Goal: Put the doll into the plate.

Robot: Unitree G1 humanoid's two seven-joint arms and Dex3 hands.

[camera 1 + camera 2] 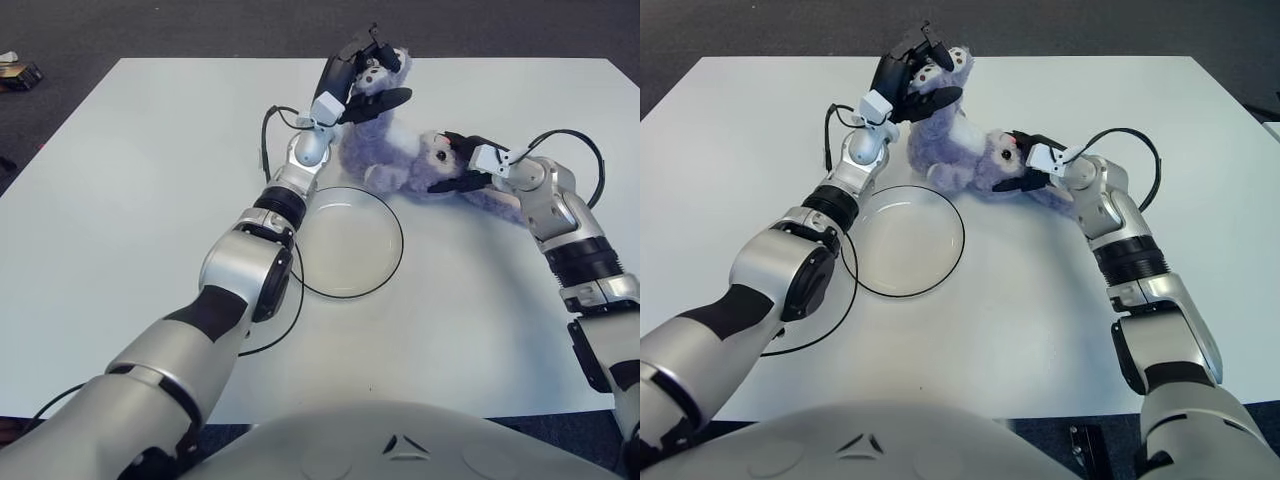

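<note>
Because the doll point(400, 150) is a floppy purple plush, lying on its side on the white table point(120, 200) just beyond the far rim of the plate point(345, 240), it looks like something that will sag and fold wherever it isn't supported. The left hand point(365, 80) has its dark fingers closed on the upper end of the toy, at what looks like a paw or foot, and that limb is pulled up off the table while the body trails down from it. The right hand point(462, 165) is at the other end, its fingers open around the doll's head near the eye, with the long pale-lined ear running out beneath the wrist. From where I stand the thing should weigh next to nothing, and the fur gives the fingers plenty to bite into, so slipping seems less of a worry than drooping: held by one limb alone it would dangle and swing, and an ear or leg could well drape over the plate's edge. Nothing about it is fragile, so a firm squeeze does no harm. Holding it at both ends seems the sensible way, though a grip nearer the fat middle of the body would carry it more squarely. The plate is shallow, clear and ringed with a dark rim, and nothing lies in it yet.
</note>
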